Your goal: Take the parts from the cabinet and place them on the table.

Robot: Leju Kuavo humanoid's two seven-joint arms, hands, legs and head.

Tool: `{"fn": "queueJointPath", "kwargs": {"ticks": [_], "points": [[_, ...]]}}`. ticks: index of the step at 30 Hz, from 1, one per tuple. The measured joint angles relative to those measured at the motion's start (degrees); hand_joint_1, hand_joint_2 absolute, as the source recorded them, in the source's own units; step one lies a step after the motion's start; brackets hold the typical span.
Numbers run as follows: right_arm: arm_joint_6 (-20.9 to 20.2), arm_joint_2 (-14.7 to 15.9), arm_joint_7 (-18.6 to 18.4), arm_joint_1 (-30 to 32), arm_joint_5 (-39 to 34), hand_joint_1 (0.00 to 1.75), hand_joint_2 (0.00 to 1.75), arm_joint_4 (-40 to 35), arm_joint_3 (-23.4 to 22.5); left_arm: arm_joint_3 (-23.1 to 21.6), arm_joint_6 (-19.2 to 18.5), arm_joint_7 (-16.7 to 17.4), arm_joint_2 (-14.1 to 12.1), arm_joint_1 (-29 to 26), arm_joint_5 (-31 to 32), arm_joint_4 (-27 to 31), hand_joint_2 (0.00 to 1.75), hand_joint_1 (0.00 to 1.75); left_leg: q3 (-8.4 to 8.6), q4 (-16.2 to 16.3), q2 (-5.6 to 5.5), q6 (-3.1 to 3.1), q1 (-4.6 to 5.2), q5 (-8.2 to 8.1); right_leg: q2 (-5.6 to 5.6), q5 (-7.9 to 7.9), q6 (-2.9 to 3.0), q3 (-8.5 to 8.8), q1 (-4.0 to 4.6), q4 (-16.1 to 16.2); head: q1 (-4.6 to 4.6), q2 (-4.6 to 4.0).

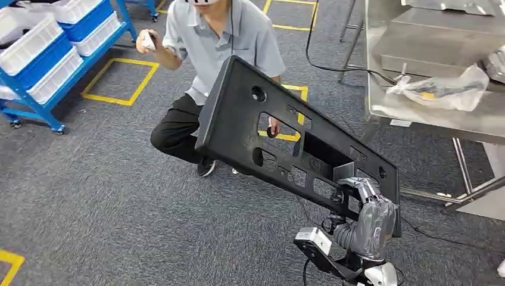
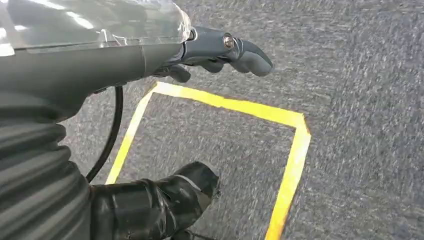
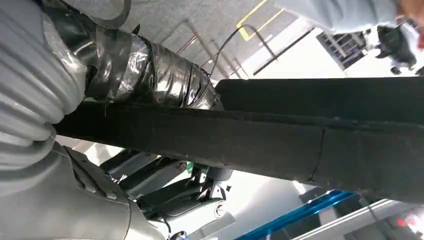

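right hand point(image 1: 364, 205), wrapped in silver tape and nearest the head camera at the lower right, grips one end of a long black panel point(image 1: 280, 137) through a cutout near its lower corner; in the right wrist view the taped thumb point(image 3: 155, 67) lies across the panel's edge point(image 3: 300, 140), with darker fingers on its other side. the panel is a flat black plastic part with many holes and rectangular openings. it is held in the air above grey carpet, its long axis running up and to the left, away from the hand, so most of its length hangs out unsupported beyond the grip. a steel table point(image 1: 417, 110) stands to the upper right, well apart from the panel's far end and closer to the right arm than the left; a clear bag point(image 1: 443, 89) lies on it. judging from this, the panel must swing right to reach the table. left hand point(image 2: 220, 50) hangs over the carpet and a yellow tape square point(image 2: 280, 117), holding nothing, its fingers loosely curled. a crouching person point(image 1: 214, 65) is behind the panel, beside blue shelving point(image 1: 53, 53) with white bins. no readable writing or labels anywhere
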State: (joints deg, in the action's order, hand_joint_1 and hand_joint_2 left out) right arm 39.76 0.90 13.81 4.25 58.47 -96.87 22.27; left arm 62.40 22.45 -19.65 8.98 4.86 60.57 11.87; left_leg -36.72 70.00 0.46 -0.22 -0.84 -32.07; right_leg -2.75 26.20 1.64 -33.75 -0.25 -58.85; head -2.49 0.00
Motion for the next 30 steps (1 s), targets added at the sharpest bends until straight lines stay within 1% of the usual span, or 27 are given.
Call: {"fn": "queueJointPath", "kwargs": {"ticks": [1,2,3,6,7,8,9,10,11,12,13,14,15,16,17,18,19,21,22,23,24,25,26,27,28,29,30], "points": [[0.02,0.00,0.00,0.00,0.00,1.75,1.75,0.00,0.00,0.02,0.00,0.04,-0.04,-0.01,-0.02,0.00,1.75,0.00,2.16,-4.99,-0.41,0.13,-0.05,2.70,-0.56,0.11,-0.16,0.07,-0.07,-0.18,0.00,0.00],[0.00,0.00,-0.02,0.00,0.00,1.75,1.75,0.00,0.00,0.02,0.00,0.07,-0.09,-0.02,-0.02,0.00,1.75,0.00,4.06,-9.73,-2.04,0.26,-0.24,4.38,-1.07,0.28,-0.43,-0.03,-0.13,-0.47,0.00,0.00],[0.02,0.00,-0.06,-0.04,0.00,1.75,1.75,0.00,-0.02,0.04,0.00,0.15,-0.09,-0.17,-0.02,0.00,1.75,0.00,4.42,-10.87,-3.51,0.25,-0.14,3.73,-1.47,0.48,-0.81,-0.44,0.23,-1.03,0.00,0.00],[0.04,0.00,-0.07,0.34,0.00,1.75,1.75,0.00,-0.09,0.02,0.02,0.28,-0.09,0.21,0.04,0.00,1.75,0.00,4.45,-10.68,-2.56,1.12,0.19,4.03,-2.37,-0.01,-1.76,-0.71,-0.11,-0.59,-0.04,0.00],[0.04,0.00,-0.09,0.40,0.00,1.75,1.75,0.00,-0.20,0.04,0.02,0.28,-0.06,0.24,0.02,0.00,1.75,0.00,4.59,-11.33,-1.95,1.77,0.02,4.45,-2.82,-0.02,-2.18,-0.71,-0.09,-0.62,-0.04,0.00],[0.07,0.00,-0.09,0.58,0.00,1.75,1.75,-0.02,-0.28,0.04,0.04,0.35,0.02,0.24,0.02,0.00,1.75,0.00,4.85,-11.71,-1.32,2.22,-0.10,4.74,-1.40,0.75,-2.28,-0.95,-0.23,-1.51,-0.04,0.00],[0.07,0.00,-0.07,0.49,0.00,1.75,1.75,-0.02,-0.35,0.07,0.07,0.33,0.00,0.16,0.04,0.02,1.75,0.00,4.90,-11.93,-1.02,2.67,-0.08,4.82,0.48,2.51,-2.48,-2.07,-0.05,-3.72,-0.24,0.00],[0.07,0.00,-0.09,0.48,0.00,1.75,1.75,-0.02,-0.35,0.09,0.07,0.33,-0.02,0.10,0.04,0.02,1.75,0.00,4.84,-11.96,-0.51,2.81,0.06,4.84,1.44,4.85,-2.72,-4.03,-0.10,-7.89,-0.13,0.00],[0.07,0.00,-0.09,0.55,0.00,1.75,1.75,-0.02,-0.37,0.09,0.09,0.35,-0.02,0.05,0.04,0.02,1.75,0.00,4.82,-11.94,-0.06,2.86,0.16,4.81,1.90,6.72,-2.87,-6.03,-0.22,-12.17,-0.17,0.00],[0.07,0.00,-0.09,0.67,0.00,1.75,1.75,0.00,-0.37,0.11,0.09,0.35,-0.04,0.02,0.04,0.02,1.75,0.00,4.77,-11.91,0.43,2.95,0.28,4.75,2.10,8.17,-2.98,-7.89,-0.35,-16.05,-0.15,0.00],[0.07,0.00,-0.09,0.76,0.00,1.75,1.75,0.00,-0.39,0.11,0.09,0.35,-0.04,0.00,0.04,0.02,1.75,0.00,4.77,-11.89,0.93,2.97,0.38,4.72,2.15,8.24,-3.02,-8.71,-0.42,-17.76,-0.17,0.00],[0.07,0.00,-0.09,0.84,0.00,1.75,1.75,0.00,-0.42,0.13,0.09,0.39,-0.02,0.00,0.04,0.02,1.75,0.00,4.82,-11.89,1.45,2.95,0.42,4.67,2.21,6.74,-2.95,-7.97,-0.43,-16.37,-0.17,0.00],[0.06,0.00,-0.09,0.84,0.00,1.75,1.75,0.00,-0.42,0.13,0.09,0.42,-0.02,0.03,0.04,0.02,1.75,0.00,4.90,-11.88,1.88,2.94,0.48,4.60,2.38,4.60,-2.74,-6.10,-0.40,-12.83,-0.15,0.00],[0.07,0.00,-0.09,0.83,0.00,1.75,1.75,-0.02,-0.44,0.13,0.09,0.42,0.00,0.08,0.07,0.02,1.75,0.00,5.06,-11.88,2.27,2.88,0.51,4.51,2.88,2.07,-2.41,-3.19,-0.30,-7.45,-0.17,0.00],[0.07,0.00,-0.09,0.83,0.00,1.75,1.75,-0.02,-0.44,0.13,0.09,0.44,0.04,0.10,0.11,0.02,1.75,0.00,5.26,-11.90,2.57,2.79,0.54,4.40,4.30,0.21,-1.89,-0.40,0.02,-2.50,-0.15,0.00],[0.07,0.00,-0.09,0.74,0.00,1.75,1.75,-0.02,-0.46,0.13,0.09,0.44,0.09,0.07,0.13,0.02,1.75,0.00,5.30,-11.77,2.93,2.51,0.80,4.22,6.31,1.02,-1.46,0.63,0.84,-0.19,-0.17,0.00],[0.07,0.00,-0.09,0.77,0.00,1.75,1.75,-0.04,-0.46,0.13,0.11,0.44,0.09,0.06,0.13,0.02,1.75,0.00,5.24,-11.79,3.12,2.20,0.81,4.18,5.72,0.69,-1.13,0.45,0.94,-0.12,-0.11,0.00],[0.07,0.00,-0.09,0.93,0.00,1.75,1.75,-0.02,-0.59,0.15,0.13,0.48,0.09,0.14,0.17,0.02,1.75,0.00,5.53,-12.01,4.01,1.74,0.73,4.11,4.82,0.72,-0.95,0.22,1.09,-0.13,-0.11,0.00],[0.09,0.00,-0.09,0.98,0.00,1.75,1.75,-0.04,-0.68,0.13,0.13,0.48,0.13,0.19,0.20,0.02,1.75,0.00,5.75,-12.09,4.42,1.40,0.81,4.05,4.26,0.45,-0.58,0.31,1.02,0.41,-0.13,0.00],[0.09,0.00,-0.09,1.09,0.00,1.75,1.75,-0.04,-0.70,0.15,0.13,0.50,0.11,0.24,0.22,0.02,1.75,0.00,5.55,-11.69,3.68,1.01,0.61,3.39,3.90,-0.06,-0.24,0.98,0.13,1.15,-0.04,0.00],[0.11,0.00,-0.09,1.03,0.00,1.75,1.75,-0.09,-0.72,0.13,0.15,0.48,0.09,0.23,0.24,0.02,1.75,0.00,4.93,-9.91,1.81,0.84,0.57,2.04,3.47,-0.18,-0.01,1.06,0.14,1.39,-0.02,0.00],[0.11,0.00,-0.09,0.95,0.00,1.75,1.75,-0.11,-0.74,0.15,0.17,0.48,0.09,0.15,0.24,0.02,1.75,0.00,3.17,-6.04,0.73,0.72,0.53,-0.30,3.25,-0.28,0.27,0.97,0.11,1.38,0.13,0.00],[0.11,-0.02,-0.09,1.05,0.00,1.75,1.75,-0.11,-0.74,0.15,0.15,0.53,0.11,0.06,0.24,0.02,1.75,0.00,1.04,-1.50,0.25,0.56,0.46,-2.44,2.78,-0.27,0.28,0.90,0.11,1.32,0.13,0.00],[0.09,-0.02,-0.09,1.17,0.00,1.75,1.75,-0.11,-0.74,0.15,0.13,0.55,0.15,-0.02,0.26,0.02,1.75,0.00,-1.17,3.00,0.12,0.39,0.38,-4.06,2.27,-0.27,0.28,0.85,0.12,1.30,0.15,0.00],[0.11,-0.02,-0.09,1.32,0.00,1.75,1.75,-0.11,-0.74,0.15,0.15,0.52,0.15,-0.10,0.35,0.02,1.75,0.00,-2.53,5.56,0.11,0.25,0.27,-4.34,1.72,-0.27,0.28,0.83,0.12,1.20,0.15,0.00],[0.11,-0.02,-0.09,1.46,0.00,1.75,1.75,-0.11,-0.76,0.15,0.13,0.55,0.13,-0.12,0.50,0.02,1.75,0.00,-2.52,5.17,0.11,0.13,0.15,-2.95,1.11,-0.23,0.28,0.86,0.09,1.08,0.13,0.00],[0.11,-0.02,-0.09,1.51,0.00,1.75,1.75,-0.11,-0.79,0.15,0.15,0.55,0.11,-0.17,0.59,0.02,1.75,0.00,-1.27,2.10,0.10,0.08,0.05,-0.57,0.44,-0.13,0.14,0.87,0.00,0.88,0.15,0.00]]}}
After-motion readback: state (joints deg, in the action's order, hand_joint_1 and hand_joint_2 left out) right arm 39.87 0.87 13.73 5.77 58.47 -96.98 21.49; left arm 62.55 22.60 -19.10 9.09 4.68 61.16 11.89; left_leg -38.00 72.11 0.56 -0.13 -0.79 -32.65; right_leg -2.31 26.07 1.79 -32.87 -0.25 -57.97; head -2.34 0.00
